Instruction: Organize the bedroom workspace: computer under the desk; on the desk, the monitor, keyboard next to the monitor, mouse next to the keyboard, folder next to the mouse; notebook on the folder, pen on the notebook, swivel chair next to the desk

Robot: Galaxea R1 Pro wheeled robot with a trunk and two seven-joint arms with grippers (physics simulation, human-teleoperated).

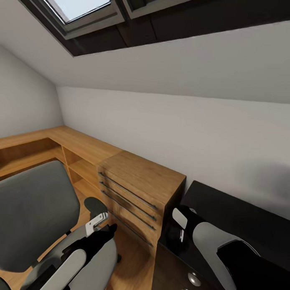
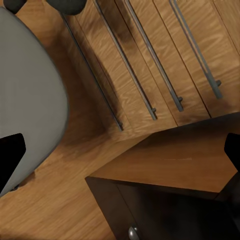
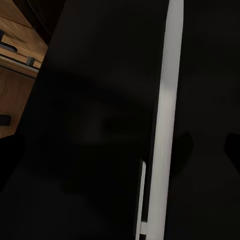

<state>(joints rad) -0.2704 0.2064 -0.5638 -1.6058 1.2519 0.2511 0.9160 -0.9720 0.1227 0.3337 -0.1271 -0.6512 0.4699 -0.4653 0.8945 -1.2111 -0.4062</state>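
Observation:
The swivel chair (image 1: 29, 216), grey with a black frame, stands at the lower left on the wooden floor. My left gripper (image 1: 110, 229) hangs over its seat edge (image 2: 30, 100), open and holding nothing. The black glossy desk (image 1: 242, 219) is at the right, with my right arm (image 1: 217, 243) over its near corner. A thin white-silver pen (image 1: 181, 235) lies on the dark surface there. In the right wrist view the pen (image 3: 167, 100) runs between the faintly seen fingers of my open right gripper (image 3: 120, 150), untouched.
A light wooden drawer unit (image 1: 139, 191) with long bar handles stands between chair and desk, joined to a wooden shelf counter (image 1: 78, 142) along the sloped wall. The desk's drawers carry round silver knobs (image 1: 194, 279). A narrow strip of floor (image 2: 60, 200) separates chair and desk.

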